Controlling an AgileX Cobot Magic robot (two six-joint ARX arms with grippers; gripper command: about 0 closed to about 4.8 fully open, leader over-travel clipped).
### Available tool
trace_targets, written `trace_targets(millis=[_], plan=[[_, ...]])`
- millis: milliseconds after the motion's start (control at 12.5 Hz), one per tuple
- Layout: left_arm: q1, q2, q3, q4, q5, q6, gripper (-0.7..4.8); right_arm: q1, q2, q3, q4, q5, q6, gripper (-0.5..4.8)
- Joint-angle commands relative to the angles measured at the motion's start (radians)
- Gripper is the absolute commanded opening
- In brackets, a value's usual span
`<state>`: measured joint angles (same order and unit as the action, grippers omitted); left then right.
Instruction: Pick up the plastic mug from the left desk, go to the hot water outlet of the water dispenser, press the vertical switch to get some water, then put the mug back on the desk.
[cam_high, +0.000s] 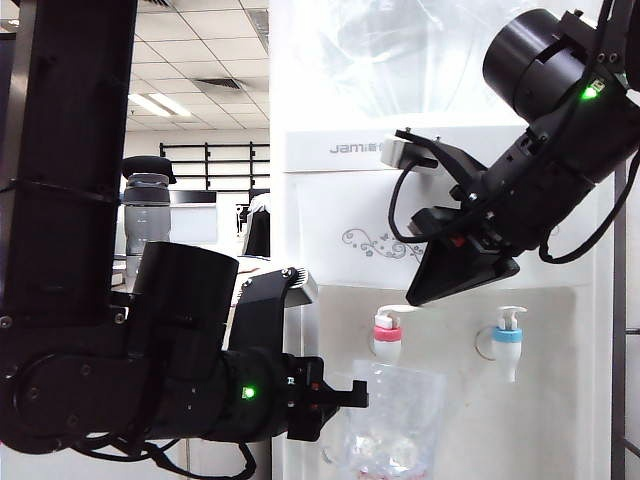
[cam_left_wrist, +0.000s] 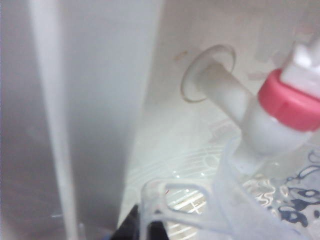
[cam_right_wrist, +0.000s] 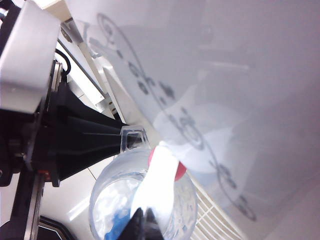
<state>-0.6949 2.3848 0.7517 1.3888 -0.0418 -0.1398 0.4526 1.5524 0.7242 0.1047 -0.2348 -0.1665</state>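
The plastic mug (cam_high: 393, 420) is being gripped by its handle in the closed left end effector (cam_high: 352, 396), directly beneath the hot water outlet (cam_high: 386, 338). The right end effector (cam_high: 425, 292), closed and empty, is being poised just above the vertical switch (cam_high: 393, 311), nearer to it.

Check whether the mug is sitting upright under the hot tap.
Upright. The plastic mug stands mouth-up directly below the hot water outlet, held by its handle in the shut left tool; the shut right tool hangs above the tap.
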Motion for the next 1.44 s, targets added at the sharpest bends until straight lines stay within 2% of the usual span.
trace_targets(millis=[80,800,1200,1440], plan=[[0.01,-0.008,0.006,0.041,-0.048,-0.01,-0.05,-0.014,0.02,0.01,-0.013,0.057,0.051,-0.05],[0.01,-0.008,0.006,0.041,-0.048,-0.01,-0.05,-0.011,0.097,0.01,-0.11,0.08,0.062,-0.05],[0.01,-0.008,0.006,0.041,-0.048,-0.01,-0.05,-0.009,0.103,0.011,-0.077,0.079,0.062,-0.05],[0.01,-0.009,0.006,0.041,-0.048,-0.01,-0.05,-0.008,0.023,0.012,-0.036,0.077,0.062,-0.05]])
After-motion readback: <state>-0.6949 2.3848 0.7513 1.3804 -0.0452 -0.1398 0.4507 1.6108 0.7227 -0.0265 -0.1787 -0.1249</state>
